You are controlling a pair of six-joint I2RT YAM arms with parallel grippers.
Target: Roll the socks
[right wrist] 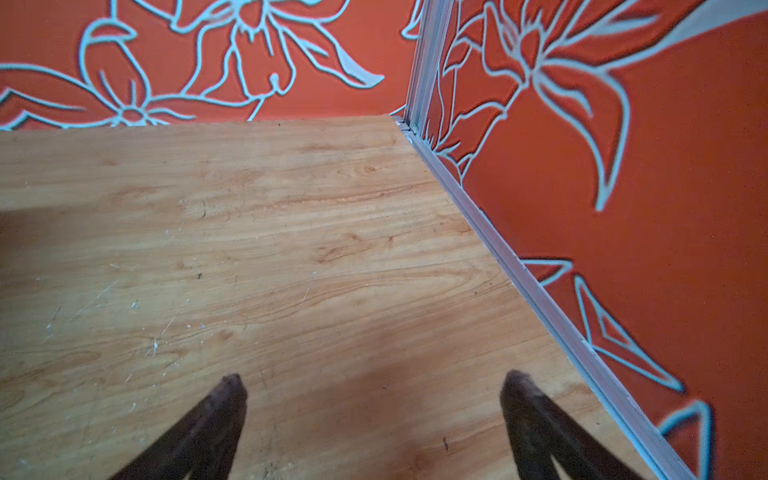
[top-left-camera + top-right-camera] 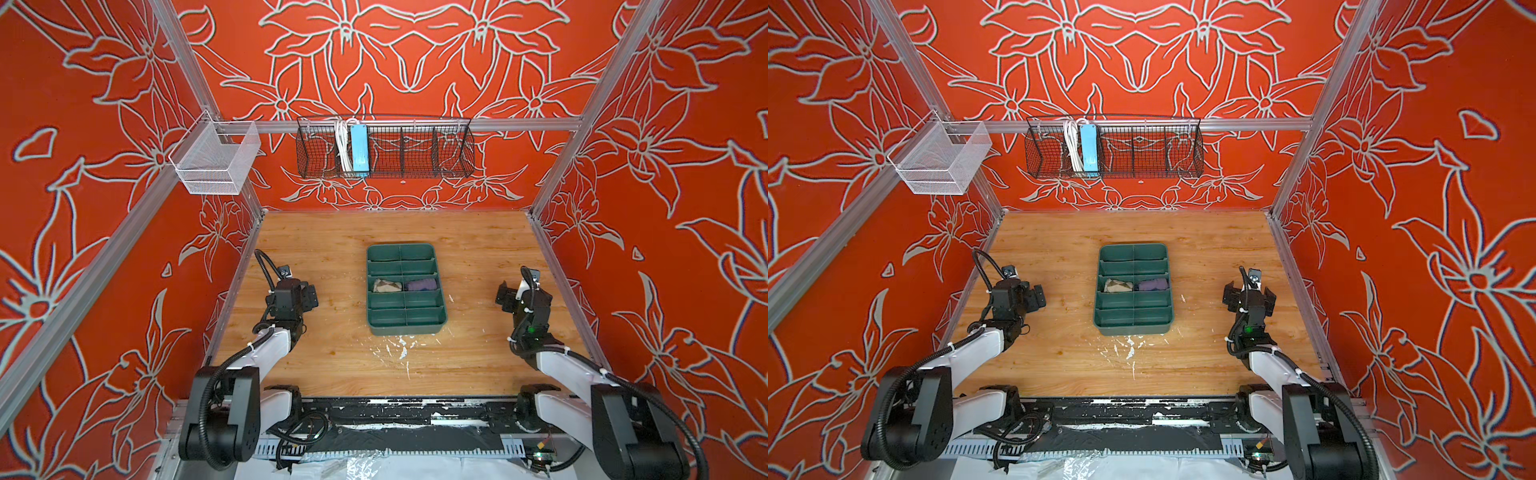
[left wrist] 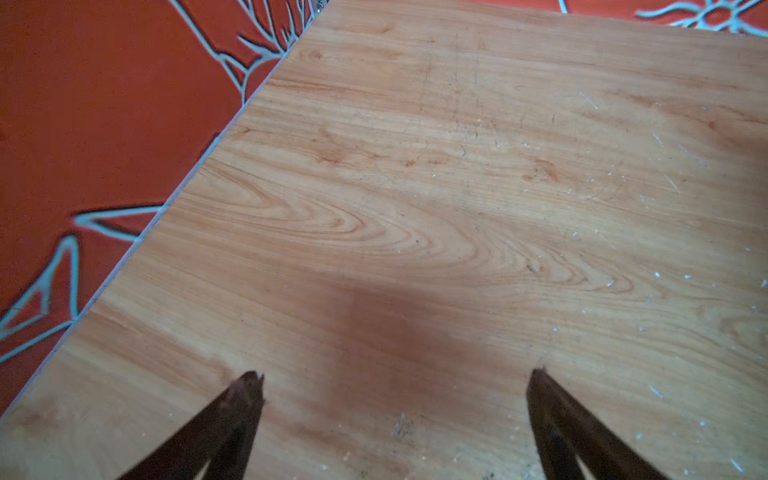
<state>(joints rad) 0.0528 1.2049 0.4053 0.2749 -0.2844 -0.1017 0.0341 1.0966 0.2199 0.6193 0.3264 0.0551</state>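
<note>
Both socks lay as tight bundles inside the dark green tray (image 2: 405, 329), which sat near the middle of the wooden table (image 2: 332, 361). The argyle sock (image 2: 387, 285) filled one compartment of the middle row and the purple sock (image 2: 422, 284) the compartment just beside it, with the centre divider between them. Judging by their compact shape, each was already rolled. The narrow compartment walls probably served to hug each roll and keep the fabric from springing loose, and giving each sock its own cell kept the two from tangling. The left gripper (image 3: 395, 374) hung over bare wood near the left wall, its fingers spread wide and grasping nothing. The right gripper (image 1: 374, 376) hung over bare wood near the right wall, likewise released and empty. Both were well apart from the tray, one on either side. This read as a parked pose that left the tray unobstructed, and it suggested that the rolling was done or nearly so. By count there were two socks, two grippers and one tray. The tray had ten compartments in two columns of five, of which two were filled and eight were empty. Two baskets hung above the table: a black wire basket (image 2: 384, 149) on the back rail and a white mesh basket (image 2: 216, 160) at the left corner.
</note>
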